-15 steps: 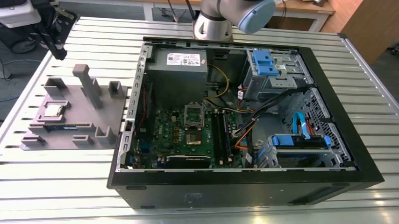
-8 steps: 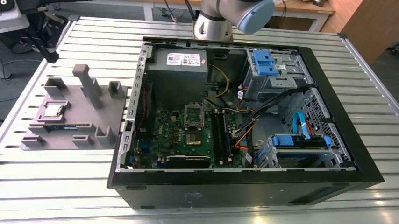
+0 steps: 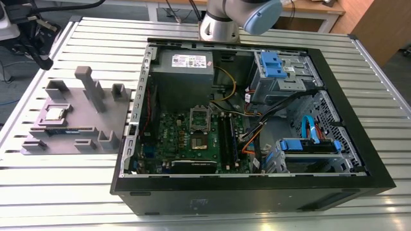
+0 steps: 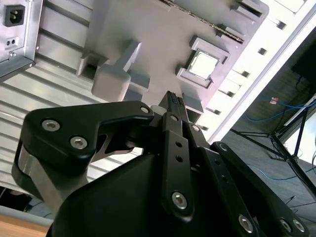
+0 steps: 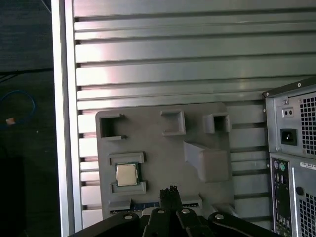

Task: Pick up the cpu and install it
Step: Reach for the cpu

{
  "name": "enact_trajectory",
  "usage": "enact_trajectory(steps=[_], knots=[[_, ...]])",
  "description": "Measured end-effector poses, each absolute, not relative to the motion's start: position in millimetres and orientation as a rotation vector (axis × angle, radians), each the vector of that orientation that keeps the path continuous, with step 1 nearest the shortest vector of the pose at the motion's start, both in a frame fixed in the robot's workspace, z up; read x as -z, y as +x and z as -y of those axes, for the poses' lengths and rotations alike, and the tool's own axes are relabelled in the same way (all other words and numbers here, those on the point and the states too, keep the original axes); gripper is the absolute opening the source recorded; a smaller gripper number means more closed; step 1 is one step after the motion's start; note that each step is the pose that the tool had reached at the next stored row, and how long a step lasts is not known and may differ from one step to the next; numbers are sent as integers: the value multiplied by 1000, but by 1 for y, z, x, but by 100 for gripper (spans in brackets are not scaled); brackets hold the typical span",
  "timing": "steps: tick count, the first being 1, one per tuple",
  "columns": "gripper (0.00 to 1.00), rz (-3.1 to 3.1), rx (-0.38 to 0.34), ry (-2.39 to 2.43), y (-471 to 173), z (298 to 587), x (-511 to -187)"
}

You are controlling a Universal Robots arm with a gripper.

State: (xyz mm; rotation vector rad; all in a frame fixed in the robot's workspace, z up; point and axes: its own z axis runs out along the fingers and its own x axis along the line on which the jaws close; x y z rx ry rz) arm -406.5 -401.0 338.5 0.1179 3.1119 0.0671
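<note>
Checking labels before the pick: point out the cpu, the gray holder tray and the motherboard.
cpu [image 5: 127, 175]: first wrist view, centre of its silver top.
gray holder tray [image 5: 158, 145]: first wrist view, bare flat surface.
motherboard [image 3: 168, 134]: exterior view, green board surface.

Cpu [image 3: 54, 114] in fixture [image 3: 80, 120], exterior view's left of pc case [image 3: 257, 198].

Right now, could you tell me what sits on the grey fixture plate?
The cpu rests in a pocket; a memory stick lies alongside, partly hidden behind the gripper in the first wrist view.
</note>
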Motion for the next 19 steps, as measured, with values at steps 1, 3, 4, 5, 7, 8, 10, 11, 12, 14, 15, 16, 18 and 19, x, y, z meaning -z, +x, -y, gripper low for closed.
enact_trajectory(steps=[1,3,4,5,7,8,10,11,12,14,15,16,18,19], knots=[[11,-3112,-67,118,-409,401,-337],[11,-3113,-67,118,-412,401,-334],[11,-3113,-67,118,-414,402,-333],[11,-3113,-67,118,-416,402,-331],[11,-3114,-66,118,-418,403,-329],[11,-3114,-66,118,-419,403,-328],[11,-3115,-66,118,-420,403,-327],[11,-3115,-66,118,-420,403,-327],[11,-3115,-66,118,-420,403,-327],[11,-3115,-66,118,-420,403,-327],[11,-3115,-66,118,-420,403,-327],[11,-3115,-66,118,-420,403,-327],[11,-3114,-66,118,-421,403,-326],[11,-3115,-66,118,-421,403,-326]])
